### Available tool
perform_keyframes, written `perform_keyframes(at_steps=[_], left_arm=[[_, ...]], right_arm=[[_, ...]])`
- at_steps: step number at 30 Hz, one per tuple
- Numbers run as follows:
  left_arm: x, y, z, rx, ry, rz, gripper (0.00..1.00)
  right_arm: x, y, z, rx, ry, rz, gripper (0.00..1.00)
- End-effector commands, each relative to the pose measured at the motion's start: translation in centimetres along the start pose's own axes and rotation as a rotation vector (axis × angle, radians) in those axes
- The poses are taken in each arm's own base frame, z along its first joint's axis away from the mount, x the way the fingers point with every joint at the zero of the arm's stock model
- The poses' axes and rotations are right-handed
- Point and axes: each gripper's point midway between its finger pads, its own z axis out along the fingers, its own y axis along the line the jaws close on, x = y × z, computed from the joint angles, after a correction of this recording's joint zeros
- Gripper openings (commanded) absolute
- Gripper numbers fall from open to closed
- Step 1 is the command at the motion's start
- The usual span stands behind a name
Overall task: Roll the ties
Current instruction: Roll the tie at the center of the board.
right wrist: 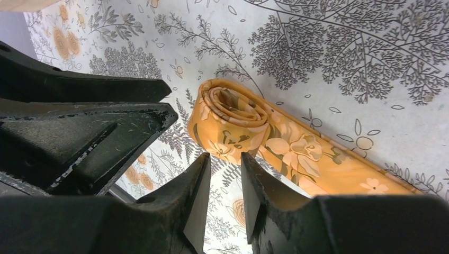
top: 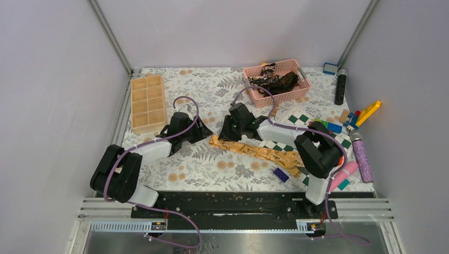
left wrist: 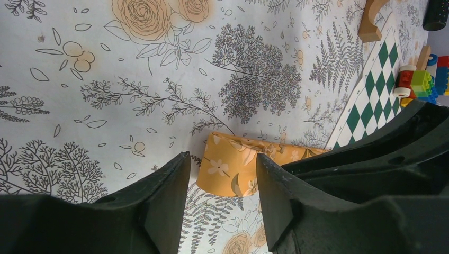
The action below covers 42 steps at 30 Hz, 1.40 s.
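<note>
The golden tie [top: 254, 151] lies on the flowered surface [top: 212, 90] near the middle. Its left end is wound into a small loose roll [right wrist: 233, 111] and the rest is stretched flat to the right, onto the checkered board [top: 296, 119]. Both arms reach to this rolled end. The left pincer [left wrist: 222, 161] is half open with nothing between its fingers, and the roll lies just in front of its tips, at the side of the right finger. The right pincer [right wrist: 225, 164] is open only narrowly and it also holds nothing; the roll lies just beyond its fingertips. The dark ties [top: 275, 80] are in a heap inside the pink basket [top: 288, 98] at the far side.
</note>
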Motion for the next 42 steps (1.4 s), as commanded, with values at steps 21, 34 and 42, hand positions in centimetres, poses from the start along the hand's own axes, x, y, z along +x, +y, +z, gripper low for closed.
perform_keyframes(at_steps=[21,34,42], left_arm=[[-0.2,-1.0,0.4,0.05,-0.002,0.023,0.49],[1.3,-1.7,1.1,0.094,0.05,0.072,0.57],[2.3,-1.5,1.7,0.101,0.077,0.071,0.57]], right_arm=[[-1.8,-1.5,2.0,0.065,-0.011,-0.025,0.33],[-0.3,-2.9,3.0,0.1,0.046,-0.014,0.29],[0.1,-3.5,3.1,0.12,0.056,-0.009,0.28]])
